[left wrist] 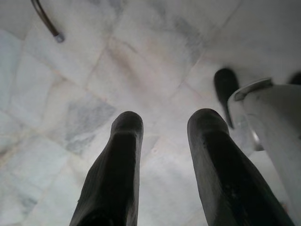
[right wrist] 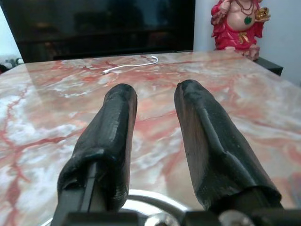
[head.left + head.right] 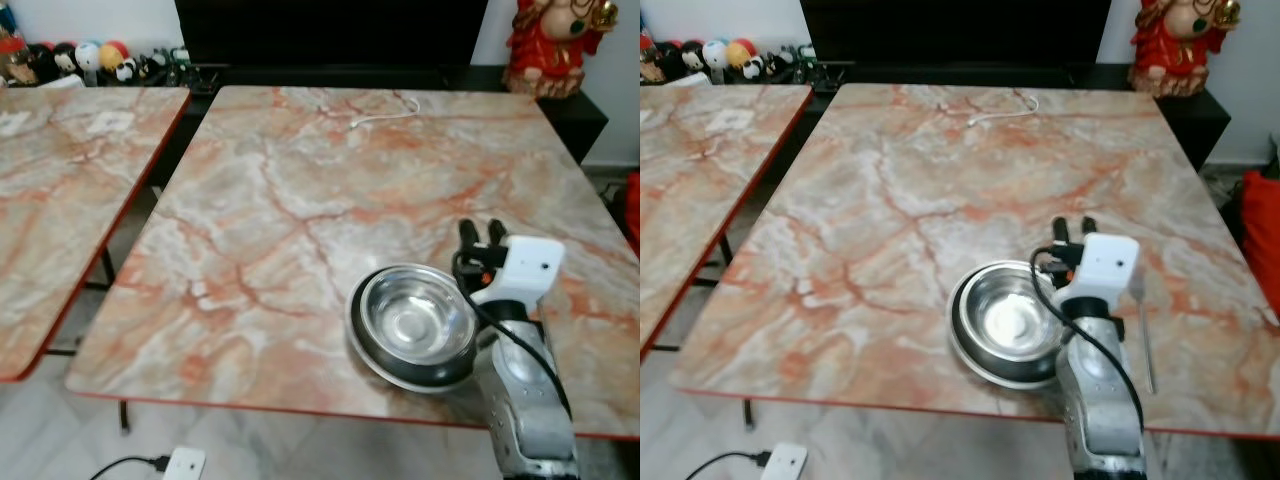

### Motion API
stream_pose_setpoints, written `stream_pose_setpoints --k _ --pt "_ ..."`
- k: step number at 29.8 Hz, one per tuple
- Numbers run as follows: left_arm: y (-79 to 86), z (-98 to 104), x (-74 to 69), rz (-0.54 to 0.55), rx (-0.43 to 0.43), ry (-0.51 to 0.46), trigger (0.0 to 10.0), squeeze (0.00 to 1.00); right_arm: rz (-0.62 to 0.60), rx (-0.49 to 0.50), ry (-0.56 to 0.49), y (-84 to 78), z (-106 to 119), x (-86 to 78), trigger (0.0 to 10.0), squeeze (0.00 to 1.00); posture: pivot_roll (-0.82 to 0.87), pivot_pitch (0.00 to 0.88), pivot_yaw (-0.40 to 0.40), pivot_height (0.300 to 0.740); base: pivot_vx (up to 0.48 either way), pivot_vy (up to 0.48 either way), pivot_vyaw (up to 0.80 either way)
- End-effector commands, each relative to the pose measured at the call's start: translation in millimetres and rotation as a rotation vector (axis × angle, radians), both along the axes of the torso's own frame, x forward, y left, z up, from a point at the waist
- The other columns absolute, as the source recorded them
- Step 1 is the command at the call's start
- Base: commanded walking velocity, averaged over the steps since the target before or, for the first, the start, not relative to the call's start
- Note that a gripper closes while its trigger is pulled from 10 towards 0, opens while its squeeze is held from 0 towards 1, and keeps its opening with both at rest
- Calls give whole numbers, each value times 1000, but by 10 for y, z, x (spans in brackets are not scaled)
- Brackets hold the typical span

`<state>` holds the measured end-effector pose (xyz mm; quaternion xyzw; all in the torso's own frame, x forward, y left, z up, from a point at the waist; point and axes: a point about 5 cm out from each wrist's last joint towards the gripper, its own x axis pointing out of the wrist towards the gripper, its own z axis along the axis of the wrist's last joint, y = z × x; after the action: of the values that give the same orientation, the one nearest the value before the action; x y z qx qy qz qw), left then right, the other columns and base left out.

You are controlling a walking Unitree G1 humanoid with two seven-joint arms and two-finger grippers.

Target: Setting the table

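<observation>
1. The steel bowl (image 3: 415, 325) sits on the marble-patterned table (image 3: 300, 200) near its front edge, toward the robot's right; the right gripper (image 3: 482, 233) is just beyond the bowl's far right rim, with the white wrist housing next to the rim; whether the wrist touches the bowl cannot be told.
2. The bowl is round, shiny stainless steel, upright and empty, with a dark band under its rim; a thin utensil (image 3: 1145, 325) lies on the table to its right, apart from it.
3. The right gripper's two black fingers (image 2: 113, 136) stand parted with a clear gap and nothing between them, pointing across the table toward a white cable (image 3: 385, 113) at the far edge; the left gripper (image 1: 164, 141) hangs over pale floor tiles, fingers likewise apart and holding nothing.
</observation>
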<state>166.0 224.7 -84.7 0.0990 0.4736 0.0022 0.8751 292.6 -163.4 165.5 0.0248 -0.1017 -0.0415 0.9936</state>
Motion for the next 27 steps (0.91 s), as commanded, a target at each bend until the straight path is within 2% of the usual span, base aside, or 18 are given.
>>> stream_pose_setpoints --k 1,15,27 --pt "-38 -34 -56 -9 -6 23 10000 0 -20 -9 9 -48 -33 -8 10000 0 -128 86 47 740 0 480 0" --pt "-46 -40 -68 -12 -7 25 10000 0 31 -10 -13 116 -6 17 10000 0 -126 58 46 740 0 480 0" --pt "-47 -44 -79 -10 -7 24 10000 0 77 -64 -26 187 10 27 10000 0 -121 54 46 740 0 480 85"
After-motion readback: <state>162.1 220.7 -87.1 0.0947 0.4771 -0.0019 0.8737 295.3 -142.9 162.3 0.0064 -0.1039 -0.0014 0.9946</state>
